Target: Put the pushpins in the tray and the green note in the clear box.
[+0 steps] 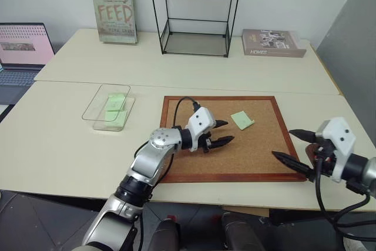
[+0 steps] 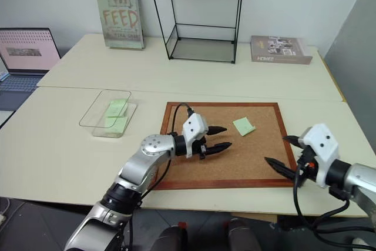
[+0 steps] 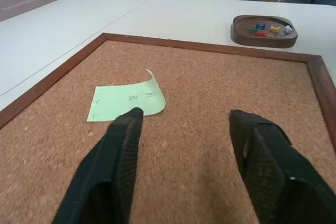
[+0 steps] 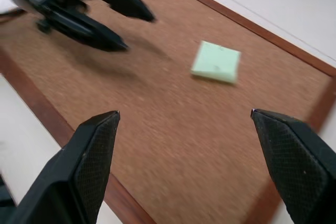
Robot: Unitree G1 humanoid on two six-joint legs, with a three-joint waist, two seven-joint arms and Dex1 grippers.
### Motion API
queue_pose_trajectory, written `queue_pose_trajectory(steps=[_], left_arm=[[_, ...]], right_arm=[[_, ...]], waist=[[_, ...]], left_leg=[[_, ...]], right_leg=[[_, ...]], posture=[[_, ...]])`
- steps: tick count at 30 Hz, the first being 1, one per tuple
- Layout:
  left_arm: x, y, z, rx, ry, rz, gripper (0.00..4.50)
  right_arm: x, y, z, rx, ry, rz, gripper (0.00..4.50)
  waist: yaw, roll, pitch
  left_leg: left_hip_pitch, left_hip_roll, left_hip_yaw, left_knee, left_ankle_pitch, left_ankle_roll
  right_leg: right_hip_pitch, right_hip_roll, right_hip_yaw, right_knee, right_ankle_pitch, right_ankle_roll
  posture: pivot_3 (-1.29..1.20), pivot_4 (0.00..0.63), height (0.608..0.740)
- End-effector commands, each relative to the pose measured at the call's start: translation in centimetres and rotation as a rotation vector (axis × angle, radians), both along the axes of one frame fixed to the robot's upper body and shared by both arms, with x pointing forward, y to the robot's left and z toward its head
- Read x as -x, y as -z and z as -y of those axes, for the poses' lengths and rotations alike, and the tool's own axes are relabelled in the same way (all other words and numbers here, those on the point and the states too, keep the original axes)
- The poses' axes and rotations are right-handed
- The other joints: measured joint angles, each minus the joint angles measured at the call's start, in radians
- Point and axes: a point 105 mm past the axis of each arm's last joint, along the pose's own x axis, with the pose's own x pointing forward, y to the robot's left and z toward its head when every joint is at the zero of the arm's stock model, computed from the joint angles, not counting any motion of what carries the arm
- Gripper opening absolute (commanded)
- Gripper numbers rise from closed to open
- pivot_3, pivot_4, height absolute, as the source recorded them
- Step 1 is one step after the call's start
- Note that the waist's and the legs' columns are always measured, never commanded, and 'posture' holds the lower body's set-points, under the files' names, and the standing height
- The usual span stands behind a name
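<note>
1. I see the cork board [image 1: 235, 145] lying flat on the pale surface [image 1: 59, 139], in front of both arms. Behind it stand a black wire-frame stand [image 1: 197, 13], an upright book [image 1: 113, 9] to its left and a flat book [image 1: 273, 43] to its right. A laptop [image 1: 22, 48] sits at the far left.
2. The clear box [image 1: 94, 107] rests on the surface left of the board, with pale green slips already inside it.
3. The green note [image 1: 242, 120] lies on the cork in the board's far right part, one corner curled up.
4. In the left wrist view the tray [image 3: 264, 31] sits on the surface beyond the board's frame, with the pushpins [image 3: 270, 28] in it.
5. Left hand [image 1: 222, 133] is over the middle of the board, pointing at the note, fingers spread apart, holding nothing. One fingertip [image 3: 134, 115] is just short of the note's edge.
6. Right hand [image 1: 291, 145] hangs at the board's right edge, fingers spread wide and empty.
7. Nothing lies between either hand and the note.
</note>
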Motion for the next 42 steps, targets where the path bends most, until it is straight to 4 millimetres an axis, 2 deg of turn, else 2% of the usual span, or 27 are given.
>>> queue_pose_trajectory(steps=[1, 10, 17, 18, 23, 27, 36, 42], left_arm=[[-0.5, -0.6, 2.3, -0.011, 0.024, 0.081, 3.68], [-2.1, 0.3, 5.3, -0.046, 0.004, 0.098, 3.68], [-3.2, 0.4, 6.5, -0.077, -0.009, 0.091, 3.68], [-3.3, 0.4, 6.6, -0.078, -0.011, 0.09, 3.33], [-3.8, 0.8, 6.6, -0.11, -0.024, 0.077, 2.55], [-4.1, 1.0, 6.5, -0.125, -0.04, 0.063, 1.76], [-3.6, 0.3, 6.8, -0.089, -0.007, 0.05, 0.12], [-3.9, -0.2, 6.1, -0.074, -0.026, 0.061, 0.03]], right_arm=[[0.0, -0.3, -1.5, -0.013, -0.033, 0.02, 4.23], [0.8, 0.1, -1.3, -0.01, -0.012, -0.003, 4.23], [0.8, 0.2, -1.0, -0.01, 0.024, 0.01, 4.23], [0.8, 0.3, -1.0, -0.01, 0.026, 0.01, 4.23], [0.8, 0.2, -0.8, -0.01, 0.04, 0.016, 4.23], [0.8, 0.1, -0.8, -0.01, 0.046, 0.022, 4.23], [0.3, -0.4, -1.0, -0.022, 0.058, 0.06, 4.23], [0.1, -0.7, -1.2, -0.032, 0.061, 0.079, 4.23]], waist=[[0.001, 0.0, 0.0], [0.005, 0.0, 0.0], [0.003, 0.0, 0.0], [0.004, 0.0, 0.0], [0.003, 0.0, 0.0], [0.003, 0.0, 0.0], [0.003, 0.0, 0.0], [0.003, 0.0, 0.0]], left_leg=[[0.0, 0.0, 0.0, 0.0, 0.0, 0.0], [-0.001, 0.0, -0.001, 0.0, 0.0, 0.0], [-0.001, -0.001, -0.001, 0.0, 0.0, 0.0], [-0.001, -0.001, -0.001, 0.0, 0.0, 0.0], [-0.001, -0.001, -0.001, 0.0, 0.0, 0.0], [-0.001, -0.001, -0.001, 0.0, 0.0, 0.0], [-0.001, -0.001, -0.001, 0.0, 0.0, 0.0], [-0.001, -0.001, -0.001, 0.0, 0.0, 0.0]], right_leg=[[0.0, 0.0, 0.0, 0.0, 0.001, 0.001], [0.0, 0.0, 0.0, 0.0, 0.002, 0.003], [-0.001, 0.0, 0.0, 0.0, 0.002, 0.003], [0.0, 0.0, 0.0, 0.0, 0.002, 0.003], [-0.001, 0.0, 0.0, 0.0, 0.002, 0.003], [-0.001, 0.0, 0.0, 0.0, 0.002, 0.003], [-0.001, 0.0, 0.0, 0.0, 0.002, 0.004], [-0.001, 0.0, 0.0, 0.0, 0.002, 0.004]], posture=[[0.0, 0.15, 0.74], [0.0, 0.15, 0.74], [0.0, 0.15, 0.74], [0.0, 0.15, 0.74], [0.0, 0.15, 0.74], [0.0, 0.15, 0.74], [0.0, 0.15, 0.74], [0.0, 0.15, 0.74]])
